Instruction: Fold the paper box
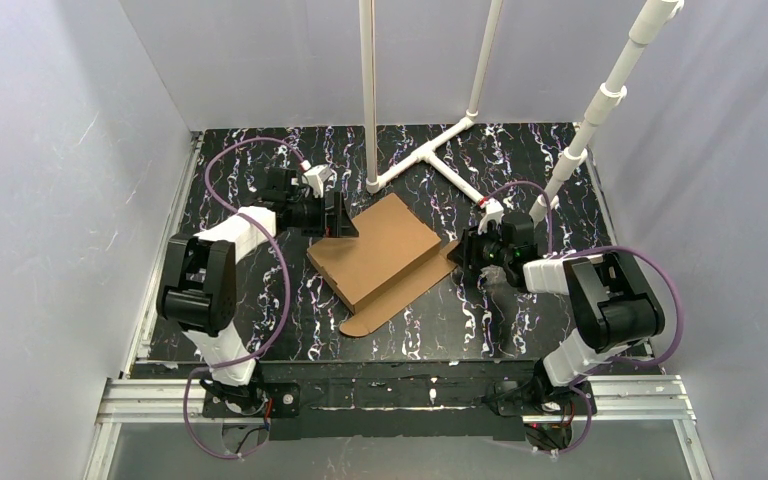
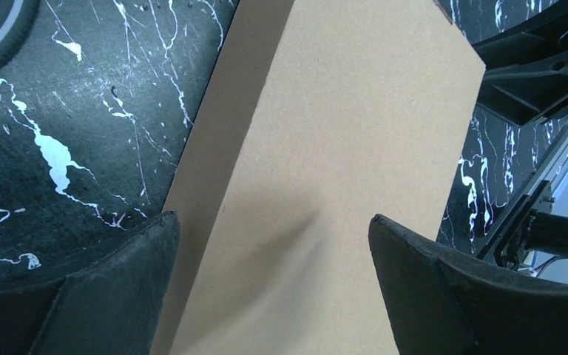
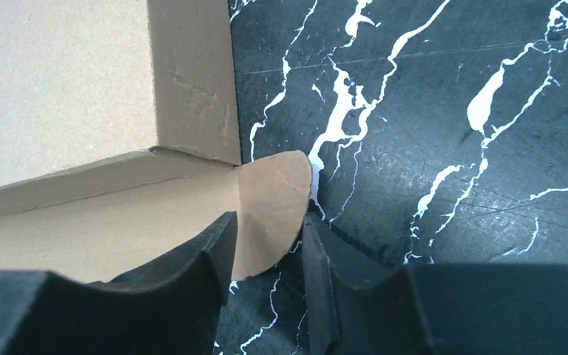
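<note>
While your left gripper (image 2: 272,222) hangs spread wide over the paper box (image 1: 380,250) centred on the table (image 1: 440,335), your right gripper (image 3: 268,222) straddles its rounded tab (image 3: 275,191), grip unclear, so tucking next probably calls for pinching and lifting it.

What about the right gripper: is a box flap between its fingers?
Yes, the rounded flap of the box lies between the right gripper's fingers.

White-and-black arms (image 1: 205,285) carry black fingers (image 2: 81,296), purple cables (image 1: 286,285).
</note>
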You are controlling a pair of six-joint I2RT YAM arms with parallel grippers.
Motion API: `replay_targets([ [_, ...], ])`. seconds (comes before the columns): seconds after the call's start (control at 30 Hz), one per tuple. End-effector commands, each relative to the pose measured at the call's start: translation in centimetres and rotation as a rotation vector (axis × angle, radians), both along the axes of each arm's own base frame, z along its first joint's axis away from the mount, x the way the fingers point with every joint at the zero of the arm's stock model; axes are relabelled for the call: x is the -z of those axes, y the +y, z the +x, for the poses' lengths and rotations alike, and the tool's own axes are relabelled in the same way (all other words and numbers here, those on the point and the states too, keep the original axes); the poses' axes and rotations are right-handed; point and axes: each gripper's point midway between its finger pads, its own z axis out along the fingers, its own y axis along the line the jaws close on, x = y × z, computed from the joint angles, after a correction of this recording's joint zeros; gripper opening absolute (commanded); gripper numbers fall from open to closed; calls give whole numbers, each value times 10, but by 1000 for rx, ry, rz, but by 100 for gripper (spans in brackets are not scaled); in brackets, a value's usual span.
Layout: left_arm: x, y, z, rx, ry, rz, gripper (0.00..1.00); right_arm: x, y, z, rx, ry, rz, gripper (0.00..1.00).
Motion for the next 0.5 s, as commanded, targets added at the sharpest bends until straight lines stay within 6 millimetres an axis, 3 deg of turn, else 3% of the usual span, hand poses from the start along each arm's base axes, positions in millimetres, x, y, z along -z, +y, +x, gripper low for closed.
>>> replay_targets([
  [0.0,-4,-3,4,36,-12,-15,98,3,2,-2,-11,17,24,42],
  [0.27,4,-3,-4,44,38,-15,95,-12,6,0,-71,-75,14,24],
  [0.47,8,1,-10,31,56,6,95,-35,18,-5,-154,-173,30,20],
])
